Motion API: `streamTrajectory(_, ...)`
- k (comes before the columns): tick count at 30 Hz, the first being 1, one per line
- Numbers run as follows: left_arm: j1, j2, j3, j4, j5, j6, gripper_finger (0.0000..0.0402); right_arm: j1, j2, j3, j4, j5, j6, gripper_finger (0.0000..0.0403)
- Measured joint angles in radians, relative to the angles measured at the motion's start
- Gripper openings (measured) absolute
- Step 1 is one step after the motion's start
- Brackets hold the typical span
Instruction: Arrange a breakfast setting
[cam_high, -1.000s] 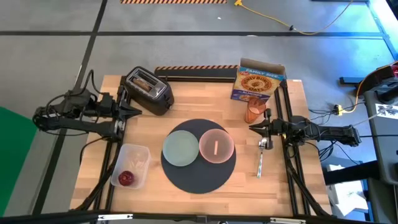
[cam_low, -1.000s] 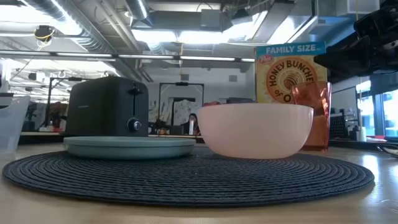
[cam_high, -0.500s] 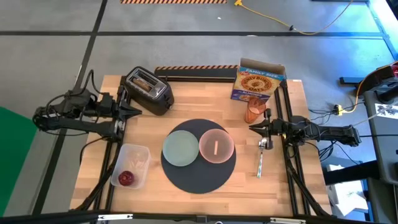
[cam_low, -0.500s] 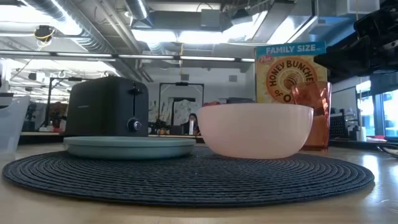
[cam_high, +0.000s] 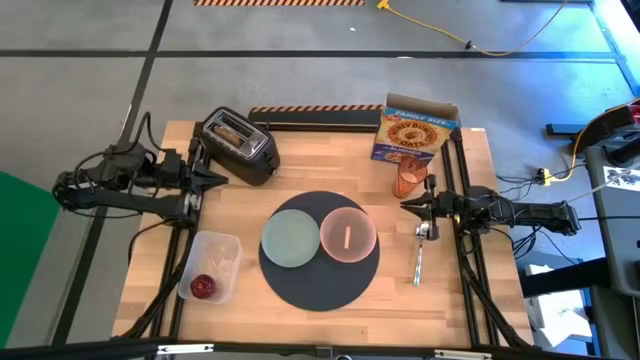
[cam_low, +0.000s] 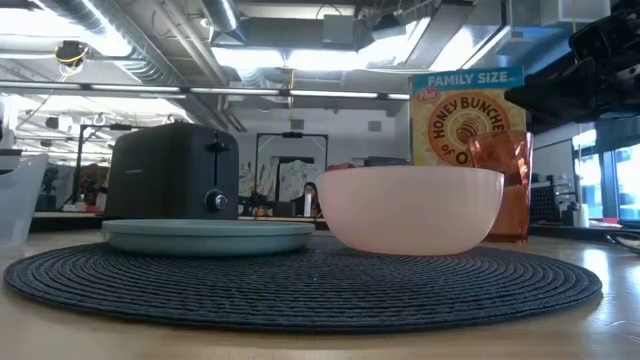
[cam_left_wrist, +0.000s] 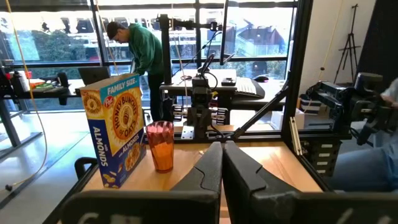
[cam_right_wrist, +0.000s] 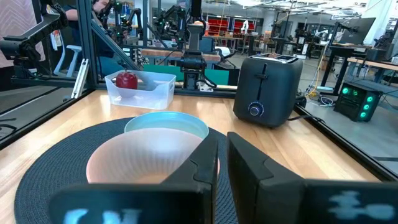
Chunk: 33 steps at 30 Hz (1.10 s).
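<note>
Our left gripper hangs over the left edge of the surface, with its fingers pressed together and nothing in them. It points across the surface to the right, and the black toaster stands just beside it. A toast slice sits in one toaster slot.

Our right gripper hangs over the right side of the surface. Its fingers are almost pressed together, with only a thin gap, and they hold nothing. Just behind it stands the orange cup. Near it, toward the front, the metal spoon lies flat on the wood, beside the mat.

The round dark grey mat lies in the middle of the surface. On it we see the pale green plate on the left and the pink bowl on the right. They sit side by side and look like they touch.

The clear tub rests near the front left corner, apart from the mat. The small red fruit is inside it.

A cereal box stands at the back, right behind the cup.

From the left wrist we see a person in a green top bending over a desk in the room, far behind the surface.
</note>
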Motion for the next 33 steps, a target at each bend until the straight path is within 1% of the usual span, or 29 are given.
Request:
streamTrajectory(9,0.0,0.0,0.0,0.0,0.0,0.007,0.0,0.0,0.0,0.0,0.006,0.008,-0.002,0.0026)
streamTrajectory(14,0.0,0.0,0.0,0.001,0.0,0.021,0.0,0.0,-0.002,0.0,0.033,0.102,-0.003,0.0026)
streamTrajectory(16,0.0,0.0,0.0,0.021,-0.016,0.096,0.0,0.0,-0.002,0.0,0.039,0.138,-0.004,0.0026)
streamTrajectory(17,0.0,0.0,0.0,0.044,-0.022,0.088,0.0,0.0,-0.001,0.0,0.039,0.153,-0.003,0.0026)
streamTrajectory(18,0.0,0.001,0.0,0.06,-0.023,0.029,0.0,0.0,0.0,0.0,0.039,0.16,0.001,0.0026)
streamTrajectory(20,0.0,0.006,-0.006,0.06,-0.015,-0.012,0.0,0.0,0.0,-0.001,0.039,0.156,0.03,0.0026)
streamTrajectory(22,0.0,0.006,-0.044,0.038,0.006,0.011,0.0,0.0,0.0,0.0,0.038,0.12,0.073,0.0026)
streamTrajectory(24,0.0,0.006,-0.108,0.038,0.017,0.079,0.0,0.0,0.0,0.0,0.035,0.079,0.102,0.0026)
streamTrajectory(27,0.0,0.008,-0.226,0.114,0.022,0.121,0.0,0.0,0.0,0.0,0.04,0.044,0.102,0.0026)
streamTrajectory(30,0.001,0.007,-0.3,0.196,-0.01,0.108,0.0,0.0,0.0,0.0,0.048,0.043,0.102,0.0026)
streamTrajectory(33,0.001,0.004,-0.33,0.209,-0.011,0.058,0.0,0.0,0.0,0.0,0.048,0.045,0.102,0.0026)
